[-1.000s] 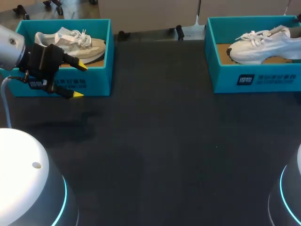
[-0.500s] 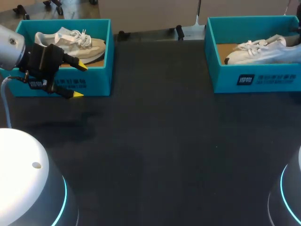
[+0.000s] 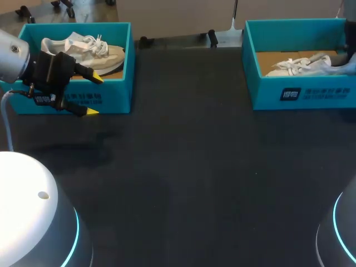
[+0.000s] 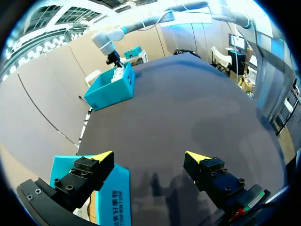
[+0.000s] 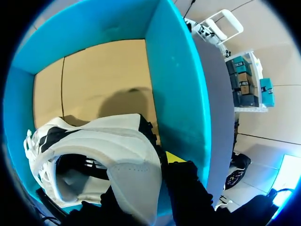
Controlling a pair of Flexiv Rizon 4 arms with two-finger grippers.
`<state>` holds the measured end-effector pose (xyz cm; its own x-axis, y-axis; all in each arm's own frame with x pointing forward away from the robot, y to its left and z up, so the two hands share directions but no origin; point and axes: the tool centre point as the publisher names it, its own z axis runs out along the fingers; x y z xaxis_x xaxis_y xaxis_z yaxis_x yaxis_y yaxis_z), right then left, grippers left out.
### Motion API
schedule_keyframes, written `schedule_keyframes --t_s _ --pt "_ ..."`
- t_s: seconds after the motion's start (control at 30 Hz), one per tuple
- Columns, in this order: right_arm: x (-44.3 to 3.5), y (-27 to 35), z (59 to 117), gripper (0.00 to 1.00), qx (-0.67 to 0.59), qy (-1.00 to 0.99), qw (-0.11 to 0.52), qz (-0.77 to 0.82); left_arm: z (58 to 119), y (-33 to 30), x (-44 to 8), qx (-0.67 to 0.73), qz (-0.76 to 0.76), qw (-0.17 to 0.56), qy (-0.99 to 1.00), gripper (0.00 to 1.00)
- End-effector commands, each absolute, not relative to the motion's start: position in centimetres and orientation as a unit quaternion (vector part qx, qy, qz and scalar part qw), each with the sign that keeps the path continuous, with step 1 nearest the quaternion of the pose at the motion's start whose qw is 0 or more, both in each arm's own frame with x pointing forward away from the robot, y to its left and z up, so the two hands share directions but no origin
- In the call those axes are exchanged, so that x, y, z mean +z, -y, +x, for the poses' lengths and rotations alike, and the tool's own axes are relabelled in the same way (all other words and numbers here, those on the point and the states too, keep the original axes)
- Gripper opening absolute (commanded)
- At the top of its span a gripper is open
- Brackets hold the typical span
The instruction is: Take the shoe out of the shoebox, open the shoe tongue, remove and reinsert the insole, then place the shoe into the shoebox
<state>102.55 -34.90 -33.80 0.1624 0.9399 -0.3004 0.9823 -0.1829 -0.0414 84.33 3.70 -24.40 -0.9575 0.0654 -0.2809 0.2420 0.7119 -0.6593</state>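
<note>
Your right claw (image 5: 146,179) is down inside the right box (image 3: 300,92). It is grasping the white shoe (image 3: 303,64) by the heel. The back of the shoe sits between its two fingers. One yellow tip shows in the narrow gap between the heel and the blue end wall of the box. The other tip is hidden by the shoe.

The white shoe is in the right box, low on its brown floor. Its toe points toward the middle of the desk (image 3: 194,167). Its heel is at the end of the box where your right arm (image 4: 141,21) comes in. You can see its laces over the front wall.

Your left claw (image 3: 93,95) is released, with its fingers wide apart and nothing between them. It hangs at the front wall of the left box (image 3: 114,92). One yellow tip is over that box's front edge. The other is out past the wall, over the desk.

A tan shoe (image 3: 83,50) with white laces lies in the left box. The left claw is not touching it.

The two boxes stand at the far corners of the dark desk, well apart.
</note>
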Motion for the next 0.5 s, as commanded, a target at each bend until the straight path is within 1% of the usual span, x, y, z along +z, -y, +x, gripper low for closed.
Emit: schedule_keyframes --t_s 0.03,0.3,0.5 --pt "-34.8 34.4 102.8 0.00 -0.132 -0.630 0.079 0.761 84.3 -3.7 -24.4 -0.369 0.084 0.119 -0.918 1.00" --pt "-36.3 34.8 103.0 0.00 -0.121 -0.624 0.083 0.768 84.3 -3.7 -24.4 -0.369 0.084 0.119 -0.918 1.00" --pt "-36.7 35.3 102.8 0.00 -0.114 -0.609 0.074 0.781 84.3 -3.7 -24.4 -0.369 0.084 0.119 -0.918 1.00"
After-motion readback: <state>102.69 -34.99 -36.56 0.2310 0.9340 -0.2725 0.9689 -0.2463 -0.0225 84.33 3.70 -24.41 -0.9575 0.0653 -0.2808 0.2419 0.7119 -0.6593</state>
